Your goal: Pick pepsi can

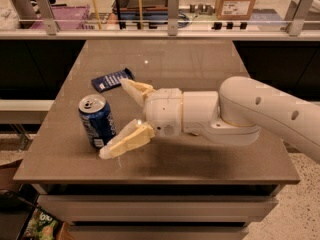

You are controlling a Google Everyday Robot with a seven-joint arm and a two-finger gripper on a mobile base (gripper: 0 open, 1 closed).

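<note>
The pepsi can (96, 120) stands upright on the left front part of the brown table (200, 64). It is blue with a silver top and pull tab and white markings. My gripper (116, 118) reaches in from the right on a white arm. It is open, with one cream finger (134, 90) behind the can and the other (125, 141) in front of it. The near fingertip is right beside the can's base. The can sits just left of the gap between the fingers.
A flat dark-blue snack wrapper (112, 79) lies behind the can and the far finger. A glass rail with metal posts (172, 6) runs along the table's far edge, with boxes and shelves behind it. The floor drops away on both sides of the table.
</note>
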